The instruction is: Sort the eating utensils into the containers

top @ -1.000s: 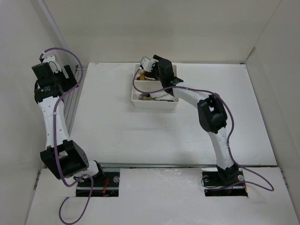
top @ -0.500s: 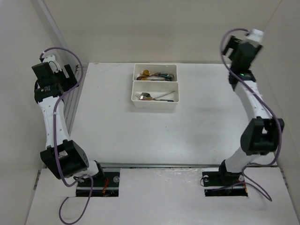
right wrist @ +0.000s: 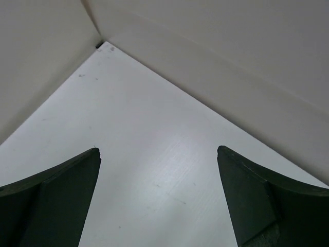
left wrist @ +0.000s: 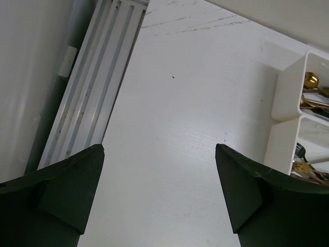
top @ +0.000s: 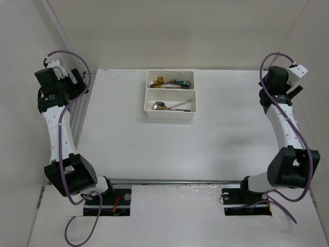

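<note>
One change: right pincer (right wrist: 158,150) away from containers (top: 169,115)

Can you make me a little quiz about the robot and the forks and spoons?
1. True or false: the right pincer is open and holds nothing.
2. Where are the utensils? A. scattered over the table B. in the white trays C. in the left pincer
3. Fill in: in the left wrist view, the round spoon in the far tray is ___ coloured.

Key: 1 true; 2 B; 3 gold.
</note>
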Controlling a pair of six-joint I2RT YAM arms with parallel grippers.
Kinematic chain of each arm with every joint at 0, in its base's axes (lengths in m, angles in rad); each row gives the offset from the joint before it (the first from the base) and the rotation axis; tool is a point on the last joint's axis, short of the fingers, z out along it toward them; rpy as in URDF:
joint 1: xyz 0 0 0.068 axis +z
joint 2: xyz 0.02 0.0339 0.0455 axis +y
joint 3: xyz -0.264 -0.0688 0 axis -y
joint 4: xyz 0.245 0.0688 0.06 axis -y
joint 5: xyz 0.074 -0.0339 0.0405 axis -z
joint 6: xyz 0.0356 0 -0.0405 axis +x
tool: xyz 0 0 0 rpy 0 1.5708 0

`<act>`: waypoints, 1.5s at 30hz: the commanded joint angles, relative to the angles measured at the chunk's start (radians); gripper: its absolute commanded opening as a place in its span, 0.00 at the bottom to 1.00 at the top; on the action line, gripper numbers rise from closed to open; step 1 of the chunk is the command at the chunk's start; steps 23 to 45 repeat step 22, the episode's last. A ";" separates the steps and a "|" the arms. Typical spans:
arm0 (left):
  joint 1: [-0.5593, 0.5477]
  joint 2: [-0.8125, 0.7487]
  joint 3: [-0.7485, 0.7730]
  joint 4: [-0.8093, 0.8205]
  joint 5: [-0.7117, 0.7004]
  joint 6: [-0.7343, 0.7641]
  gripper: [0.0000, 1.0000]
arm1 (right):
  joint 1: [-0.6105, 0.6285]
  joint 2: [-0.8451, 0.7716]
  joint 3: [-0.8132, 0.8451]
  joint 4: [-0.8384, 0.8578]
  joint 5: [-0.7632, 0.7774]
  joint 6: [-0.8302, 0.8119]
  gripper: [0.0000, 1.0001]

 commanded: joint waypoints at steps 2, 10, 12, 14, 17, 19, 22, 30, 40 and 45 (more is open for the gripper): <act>0.001 -0.028 -0.013 0.046 0.048 -0.034 0.88 | -0.004 -0.026 0.075 -0.168 0.090 0.092 1.00; 0.001 -0.085 -0.083 0.046 0.048 -0.034 0.89 | -0.004 -0.114 0.006 -0.130 0.041 0.112 1.00; 0.001 -0.114 -0.094 0.046 0.048 -0.034 0.90 | -0.004 -0.123 -0.005 -0.121 0.041 0.112 1.00; 0.001 -0.128 -0.106 0.046 0.048 -0.025 0.90 | -0.004 -0.123 -0.005 -0.121 0.041 0.112 1.00; 0.001 -0.153 -0.117 0.046 0.039 -0.016 0.90 | -0.004 -0.132 -0.005 -0.110 0.041 0.112 1.00; 0.001 -0.164 -0.128 0.046 0.039 -0.016 0.90 | -0.004 -0.141 -0.014 -0.110 0.041 0.112 1.00; 0.001 -0.185 -0.137 0.046 0.030 -0.007 0.90 | -0.004 -0.164 -0.052 -0.070 0.050 0.112 1.00; 0.001 -0.185 -0.137 0.046 0.030 -0.007 0.90 | -0.004 -0.164 -0.052 -0.070 0.050 0.112 1.00; 0.001 -0.185 -0.137 0.046 0.030 -0.007 0.90 | -0.004 -0.164 -0.052 -0.070 0.050 0.112 1.00; 0.001 -0.185 -0.137 0.046 0.030 -0.007 0.90 | -0.004 -0.164 -0.052 -0.070 0.050 0.112 1.00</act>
